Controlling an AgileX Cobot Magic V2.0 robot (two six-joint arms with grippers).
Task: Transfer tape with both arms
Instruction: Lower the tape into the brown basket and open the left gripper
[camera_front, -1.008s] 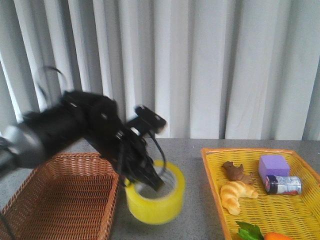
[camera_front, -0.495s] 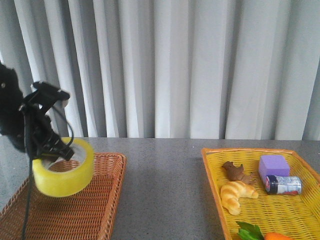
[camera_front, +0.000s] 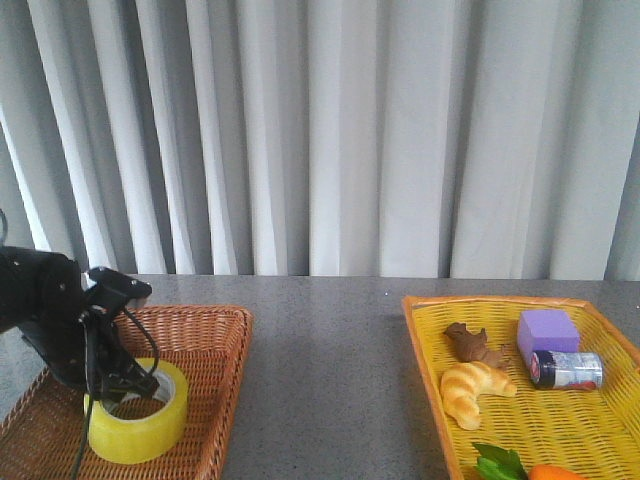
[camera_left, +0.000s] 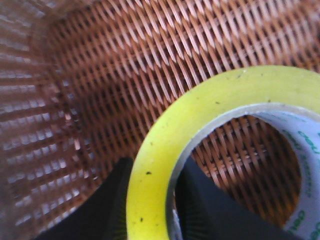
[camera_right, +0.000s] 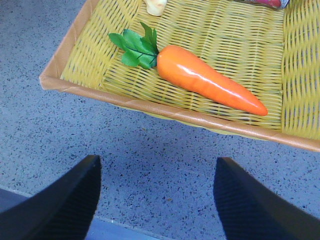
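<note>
Grey stone-look table (camera_front: 330, 380) carries our two baskets, the brown wicker basket (camera_front: 215, 345) on the left and the yellow tray (camera_front: 425, 350) on the right, where we see a carrot (camera_right: 205, 77), a croissant (camera_front: 472, 390), a purple block (camera_front: 547, 330) and a small can (camera_front: 566, 369). Inside the brown basket our left gripper (camera_left: 150, 205) clamps the wall of the tape (camera_front: 137, 412), one finger inside the core and one outside. Our right gripper (camera_right: 155, 195) hangs over bare table just beside the tray's edge, jaws spread wide with nothing between them.
</note>
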